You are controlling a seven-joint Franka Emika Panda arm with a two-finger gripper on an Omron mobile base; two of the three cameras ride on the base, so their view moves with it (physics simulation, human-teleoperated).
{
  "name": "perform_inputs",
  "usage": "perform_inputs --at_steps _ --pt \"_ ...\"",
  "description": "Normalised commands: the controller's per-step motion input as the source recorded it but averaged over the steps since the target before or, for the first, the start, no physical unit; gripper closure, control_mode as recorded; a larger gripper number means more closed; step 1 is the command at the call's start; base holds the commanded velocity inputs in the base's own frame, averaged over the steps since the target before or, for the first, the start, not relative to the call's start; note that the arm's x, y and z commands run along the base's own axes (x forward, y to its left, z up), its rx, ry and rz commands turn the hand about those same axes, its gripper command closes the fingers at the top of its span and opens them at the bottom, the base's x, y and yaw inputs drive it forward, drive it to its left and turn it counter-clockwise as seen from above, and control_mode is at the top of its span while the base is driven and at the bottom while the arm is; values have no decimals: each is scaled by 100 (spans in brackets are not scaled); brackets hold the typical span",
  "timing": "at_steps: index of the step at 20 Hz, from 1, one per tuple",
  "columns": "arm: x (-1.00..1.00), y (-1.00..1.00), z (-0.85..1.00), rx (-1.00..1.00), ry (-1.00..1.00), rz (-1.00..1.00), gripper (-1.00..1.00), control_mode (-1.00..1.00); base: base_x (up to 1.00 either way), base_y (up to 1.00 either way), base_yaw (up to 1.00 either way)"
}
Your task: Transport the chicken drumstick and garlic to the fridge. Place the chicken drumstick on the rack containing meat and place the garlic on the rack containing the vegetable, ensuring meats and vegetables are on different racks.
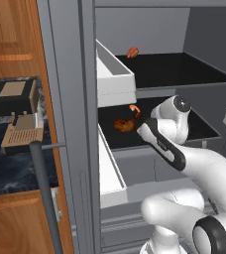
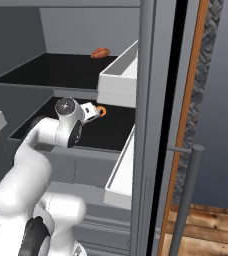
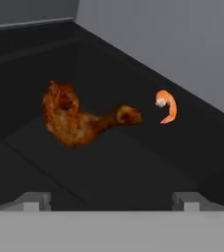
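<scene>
I see the fridge (image 1: 75, 149) standing open in front of me, tall and grey, with a dark inside. In the left base view its long bar handle (image 1: 44, 193) leans at about 7 o'clock, and in the right base view it stands at about 5 o'clock. Wooden cabinets (image 1: 11, 30) sit at 10 o'clock in the left base view, with a small dark machine (image 1: 16, 99) on the dark counter (image 1: 11, 163) below them.

My white arm (image 1: 199, 168) reaches in from 4 o'clock in the left base view, up to the middle rack (image 1: 204, 129). White bins (image 1: 112, 79) hang on the inside of the door beside the racks.

The upper rack (image 1: 184, 69) is black and flat. A small reddish-brown lump (image 1: 132, 52) lies at its back edge, at about 12 o'clock in the left base view. I cannot tell what food it is.

The chicken drumstick (image 3: 79, 120) lies on the middle rack. In the hand view it is at about 10 o'clock, with its fat end to the left and its thin bone end pointing right. Nothing is holding it. In the left base view it is near the middle, just left of my hand.

A small orange shrimp (image 3: 166, 106) lies just beside the bone end, at about 2 o'clock in the hand view. The two do not seem to touch.

My gripper (image 3: 111, 199) is wide apart, with one finger tip at 7 o'clock and one at 5 o'clock in the hand view. It has nothing in it and hangs a little way back from the drumstick.
</scene>
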Motion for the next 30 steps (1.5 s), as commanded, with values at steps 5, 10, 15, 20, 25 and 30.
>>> perform_inputs --at_steps 5,10,15,20,25,30 --pt "-92 0 74 0 -21 -9 -100 -100 0 0 0" --pt "-89 3 97 0 -4 -17 -100 -100 0 0 0" --pt "-100 0 100 0 4 -21 -100 -100 0 0 0" --pt "-91 -8 95 5 16 0 -100 -100 0 0 0" --pt "-71 -3 27 24 5 -5 -100 -100 0 0 0" --pt "-54 1 0 28 -4 -23 -100 -100 0 0 0"
